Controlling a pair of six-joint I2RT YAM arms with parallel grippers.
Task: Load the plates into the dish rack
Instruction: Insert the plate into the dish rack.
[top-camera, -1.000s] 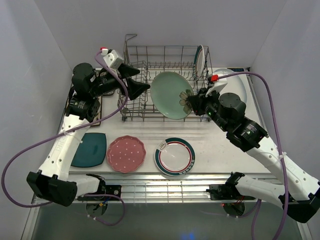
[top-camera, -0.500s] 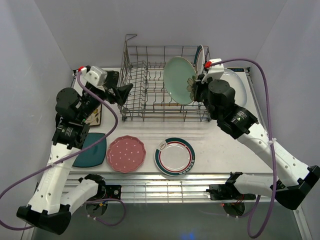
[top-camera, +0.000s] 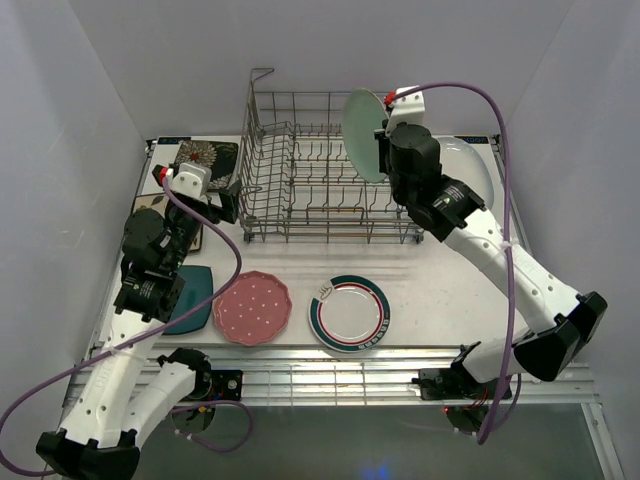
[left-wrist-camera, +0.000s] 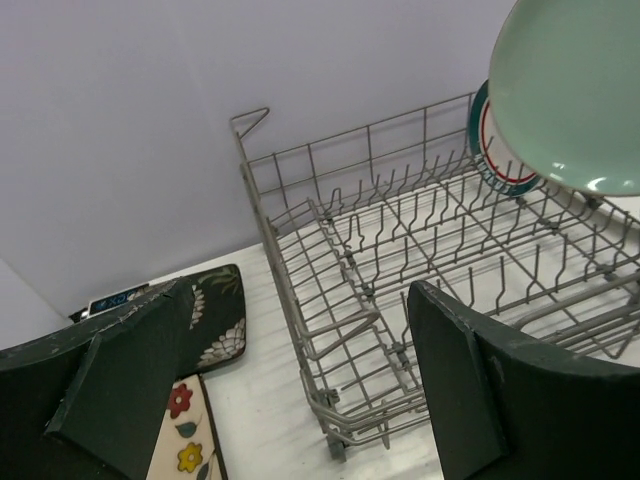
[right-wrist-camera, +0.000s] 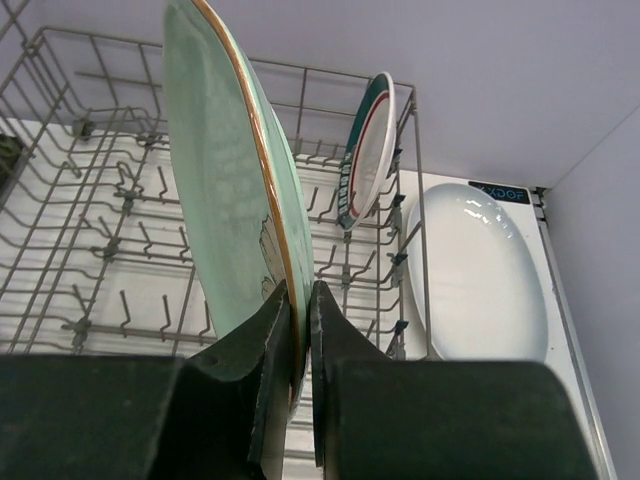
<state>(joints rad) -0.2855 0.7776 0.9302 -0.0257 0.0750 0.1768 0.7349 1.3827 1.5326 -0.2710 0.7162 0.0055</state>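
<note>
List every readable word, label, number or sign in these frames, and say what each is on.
Nothing reads clearly.
Dark tag with blue print beyond the oval plate: blurred, unreadable.
Second dark tag by the black floral plate: too small.
Rim lettering on the flat green-rimmed plate: too small.
Rim lettering on the upright green-rimmed plate: blurred.

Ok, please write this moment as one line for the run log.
right gripper: shut on mint plate, upright over dish rack | left gripper: open, empty | racked: one green-rimmed plate
</note>
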